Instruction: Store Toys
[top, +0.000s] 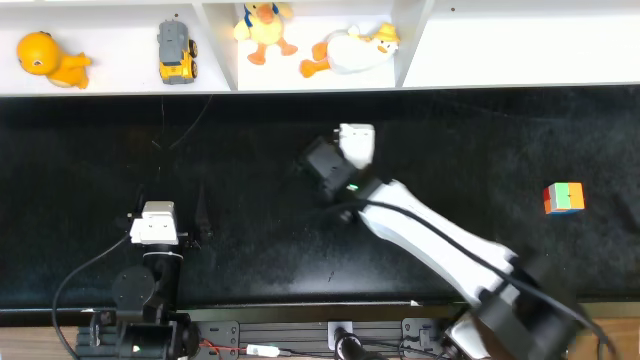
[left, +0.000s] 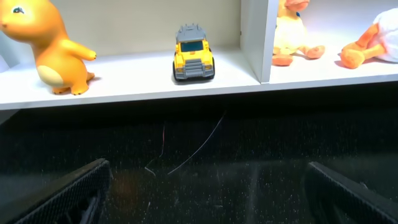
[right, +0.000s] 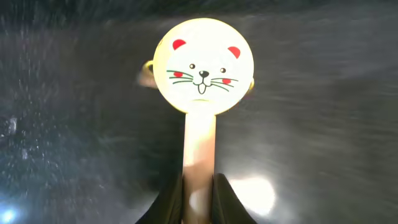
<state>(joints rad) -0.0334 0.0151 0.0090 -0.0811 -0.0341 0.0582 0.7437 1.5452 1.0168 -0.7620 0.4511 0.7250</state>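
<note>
Clamping a cat-faced toy (right: 203, 65), your right gripper (right: 199, 186) sits over the table (top: 480, 140) — cube (top: 563, 197) well apart; left gripper (left: 211, 186) fingers spread; toy's back hidden

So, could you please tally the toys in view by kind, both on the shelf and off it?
plush ducks: 2
orange figure: 1
toy truck: 1
coloured cube: 1
cat-face toy, held by its handle in the right gripper: 1
Total: 6

White plush (left: 388, 34) cropped, perhaps a duck
</note>
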